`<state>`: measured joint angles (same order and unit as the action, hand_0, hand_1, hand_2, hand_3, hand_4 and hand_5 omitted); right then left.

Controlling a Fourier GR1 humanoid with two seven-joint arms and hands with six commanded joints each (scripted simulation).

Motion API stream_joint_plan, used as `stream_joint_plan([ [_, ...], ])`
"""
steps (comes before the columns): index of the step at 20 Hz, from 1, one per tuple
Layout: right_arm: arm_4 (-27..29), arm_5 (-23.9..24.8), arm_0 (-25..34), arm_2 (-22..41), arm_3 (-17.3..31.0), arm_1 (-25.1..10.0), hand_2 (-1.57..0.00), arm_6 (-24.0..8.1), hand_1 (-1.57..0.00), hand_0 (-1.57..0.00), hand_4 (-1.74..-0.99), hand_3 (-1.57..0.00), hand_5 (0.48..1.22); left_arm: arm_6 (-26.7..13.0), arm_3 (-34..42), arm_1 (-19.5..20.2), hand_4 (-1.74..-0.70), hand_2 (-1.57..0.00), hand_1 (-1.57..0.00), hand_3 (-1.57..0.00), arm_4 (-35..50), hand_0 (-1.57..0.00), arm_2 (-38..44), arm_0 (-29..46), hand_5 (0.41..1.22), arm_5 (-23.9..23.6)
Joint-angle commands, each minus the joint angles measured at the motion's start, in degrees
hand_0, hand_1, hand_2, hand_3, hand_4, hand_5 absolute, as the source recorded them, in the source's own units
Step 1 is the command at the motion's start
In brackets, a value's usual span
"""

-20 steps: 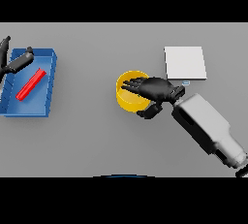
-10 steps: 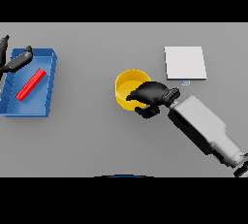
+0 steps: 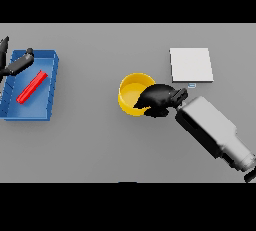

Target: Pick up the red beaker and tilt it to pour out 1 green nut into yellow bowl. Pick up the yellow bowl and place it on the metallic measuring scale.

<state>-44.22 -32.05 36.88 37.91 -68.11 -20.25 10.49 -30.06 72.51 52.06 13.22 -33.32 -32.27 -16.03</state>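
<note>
One right hand (image 3: 159,99) curls on the yellow bowl's (image 3: 131,94) near rim; so shallow a pinch could slip, tipping it before the scale (image 3: 191,65).

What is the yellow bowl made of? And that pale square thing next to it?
The yellow bowl looks like plastic: one flat bright colour with a smooth, dull surface and no shine. The pale square scale is probably brushed metal, since it is light grey and evenly matte, though painted plastic would look the same here.
</note>
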Motion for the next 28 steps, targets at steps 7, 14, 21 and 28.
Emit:
stream_joint_plan([
  [7,2.40,-3.70,1.06,-2.86,-6.85,-3.22,-1.49,-3.76,-1.55,-1.55,-1.732,-1.33,1.215,-0.14,0.14,0.05,-0.80,0.00,0.00,0.00,-0.34,0.00,-0.44,0.10,0.723,0.24],
  [14,4.66,-8.16,3.10,-7.23,-13.31,-6.44,-1.55,-9.74,-1.57,-1.57,-1.721,-1.26,1.219,-0.31,0.55,0.13,-0.81,0.00,0.00,0.00,0.00,0.00,-0.26,0.17,0.723,0.18],
  [21,3.90,-6.47,5.27,-9.74,-13.16,-10.90,-1.57,-8.35,-1.57,-1.57,-1.720,-1.33,1.221,-0.39,0.65,0.35,-0.81,0.00,0.00,0.00,-0.42,0.00,-0.04,-0.43,0.741,-0.22],
  [28,3.38,-0.88,7.56,-13.55,-1.58,-13.07,-1.57,-7.03,-1.57,-1.57,-1.720,-1.21,1.221,-3.87,4.91,2.47,-0.82,0.00,0.00,0.00,-0.28,0.00,-0.37,0.90,0.750,-0.87],
])
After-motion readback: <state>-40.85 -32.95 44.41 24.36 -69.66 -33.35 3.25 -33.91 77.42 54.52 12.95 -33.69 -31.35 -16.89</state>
